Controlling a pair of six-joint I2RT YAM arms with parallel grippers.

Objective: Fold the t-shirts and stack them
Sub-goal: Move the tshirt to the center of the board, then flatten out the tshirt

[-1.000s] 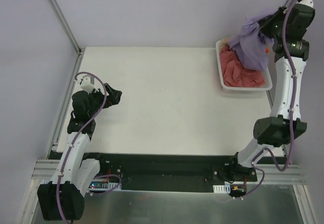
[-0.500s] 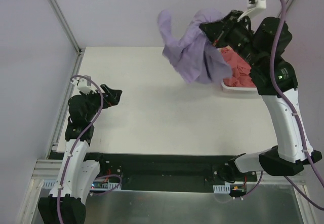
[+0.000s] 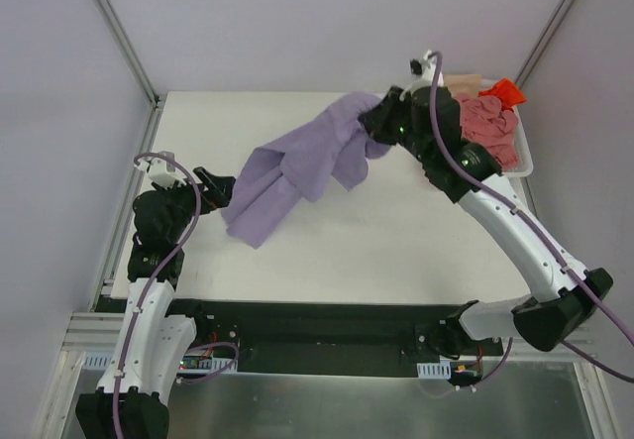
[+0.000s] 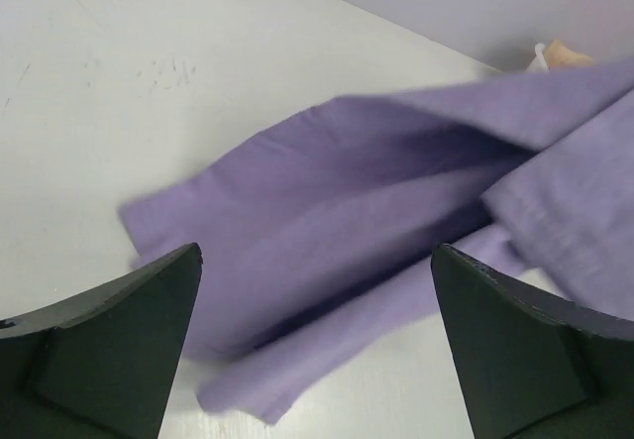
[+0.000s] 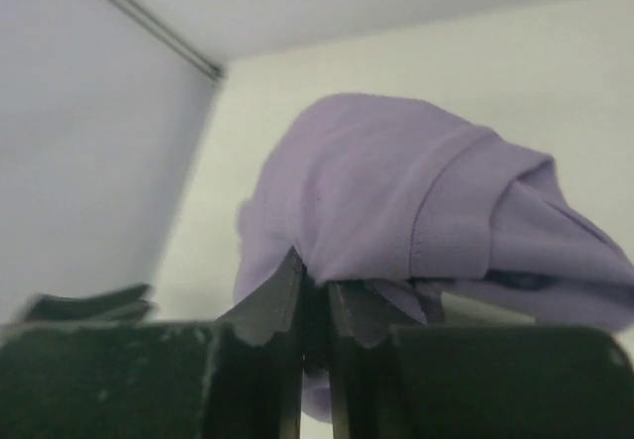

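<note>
A lavender-purple t-shirt [image 3: 297,166] stretches in a long crumpled band over the white table [image 3: 327,251], from centre-left up to my right gripper [image 3: 374,122]. That gripper is shut on the shirt's upper end [image 5: 376,191], with cloth pinched between its fingers. The shirt's lower end [image 4: 327,290] hangs in the air just ahead of my left gripper [image 3: 220,187], which stands wide open and apart from the cloth. Salmon-pink [image 3: 487,127], orange-red [image 3: 503,91] and beige [image 3: 461,80] t-shirts are heaped in the white basket at the back right.
The white plastic basket [image 3: 523,162] sits at the table's back right corner, behind my right arm. A metal frame post [image 3: 119,33] runs along the back left. Bare table shows at the front centre and front right.
My right gripper has carried the purple t-shirt from over the basket leftward and down over the table. The shirt's free end has swung out and is still in the air near my left gripper. The left arm barely moved.
</note>
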